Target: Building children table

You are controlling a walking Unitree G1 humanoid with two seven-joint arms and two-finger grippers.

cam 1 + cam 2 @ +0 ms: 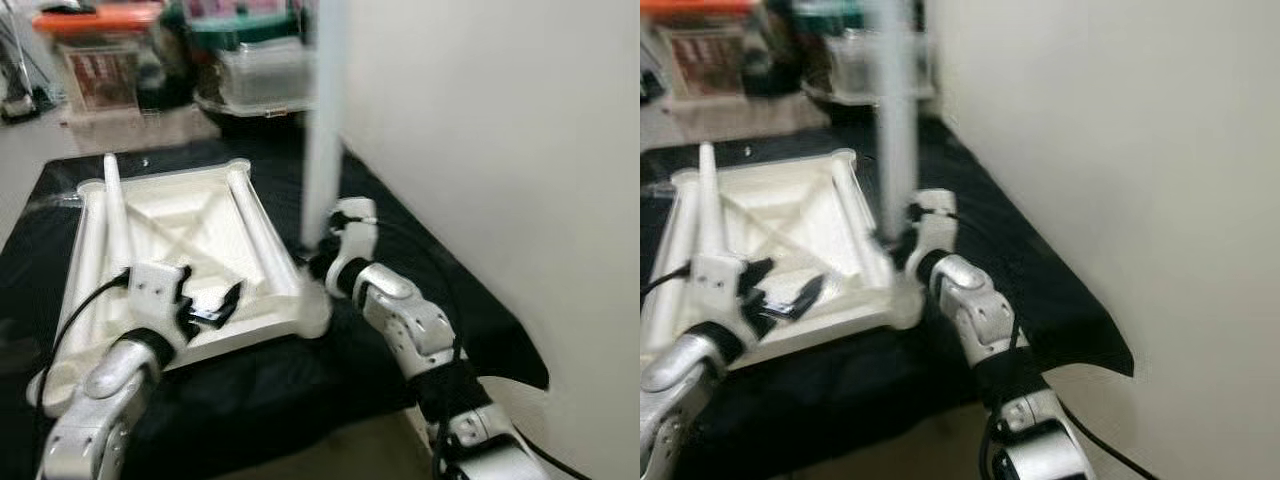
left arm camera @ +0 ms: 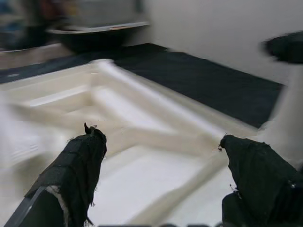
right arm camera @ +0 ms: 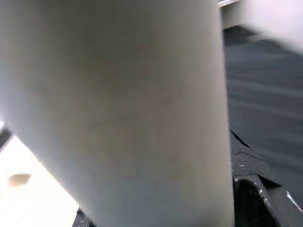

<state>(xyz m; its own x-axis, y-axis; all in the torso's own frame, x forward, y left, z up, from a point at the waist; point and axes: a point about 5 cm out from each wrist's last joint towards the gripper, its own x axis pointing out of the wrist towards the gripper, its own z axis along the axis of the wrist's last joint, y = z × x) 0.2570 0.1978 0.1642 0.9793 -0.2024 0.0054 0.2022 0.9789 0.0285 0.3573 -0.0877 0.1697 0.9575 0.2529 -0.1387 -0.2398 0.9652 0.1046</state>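
An inverted cream tabletop (image 1: pixel 190 240) is laid on a black cloth (image 1: pixel 420 260). The left gripper (image 1: pixel 212 305) is held released above its near edge. A white table leg (image 1: pixel 322 130) is held upright at the near right corner; whether the right gripper (image 1: pixel 335 245) is clenched cannot be told. No legible writing is seen on the blurred storage bins (image 1: pixel 250 70) behind.

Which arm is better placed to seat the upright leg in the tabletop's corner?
Right. The right gripper is at the base of the upright white leg, by the tabletop corner. The left gripper hovers open over the tabletop's underside.
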